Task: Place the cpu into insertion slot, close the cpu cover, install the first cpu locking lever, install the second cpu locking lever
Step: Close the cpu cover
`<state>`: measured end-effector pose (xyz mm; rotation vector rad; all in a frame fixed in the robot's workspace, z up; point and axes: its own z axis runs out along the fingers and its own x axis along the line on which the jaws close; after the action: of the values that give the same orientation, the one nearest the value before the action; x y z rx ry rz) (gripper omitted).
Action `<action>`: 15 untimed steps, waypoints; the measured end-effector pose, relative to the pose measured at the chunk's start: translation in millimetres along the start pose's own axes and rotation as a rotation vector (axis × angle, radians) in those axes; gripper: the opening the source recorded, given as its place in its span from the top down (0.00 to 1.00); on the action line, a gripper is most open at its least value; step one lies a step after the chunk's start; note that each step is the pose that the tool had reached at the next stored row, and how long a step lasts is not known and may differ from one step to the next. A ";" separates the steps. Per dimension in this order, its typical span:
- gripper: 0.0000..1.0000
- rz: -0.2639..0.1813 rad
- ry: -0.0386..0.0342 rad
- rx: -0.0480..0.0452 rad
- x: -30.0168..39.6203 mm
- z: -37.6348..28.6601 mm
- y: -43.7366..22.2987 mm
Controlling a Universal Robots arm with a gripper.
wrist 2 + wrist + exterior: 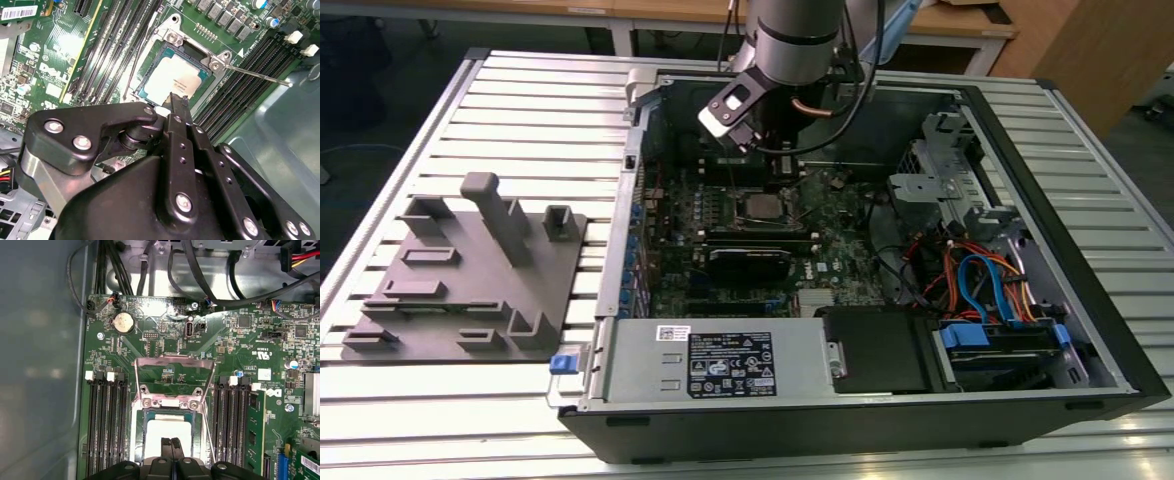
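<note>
In the middle of the exterior view, the cpu (761, 207) lies flat in the insertion slot (199, 430). The gripper (171, 444), fingers pressed together, hangs just over it. The cpu cover (175, 365) stands open. I think shutting it takes a slow, gentle push.

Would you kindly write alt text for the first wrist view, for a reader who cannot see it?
The shut pincer is poised over the cpu, which sits in the insertion slot of a green motherboard. The cpu cover stands open beyond it, and black memory slots flank the socket.
</note>
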<state>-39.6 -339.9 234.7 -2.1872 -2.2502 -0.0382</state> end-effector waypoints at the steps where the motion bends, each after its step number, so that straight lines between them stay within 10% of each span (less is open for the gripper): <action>1: 0.90 0.000 0.0000 0.0000 0.0 -0.8 0.0; 15: 0.90 0.000 -0.0004 0.0002 0.1 -7.9 0.1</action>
<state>-39.7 -339.9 242.6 -2.1873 -2.2504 -0.0375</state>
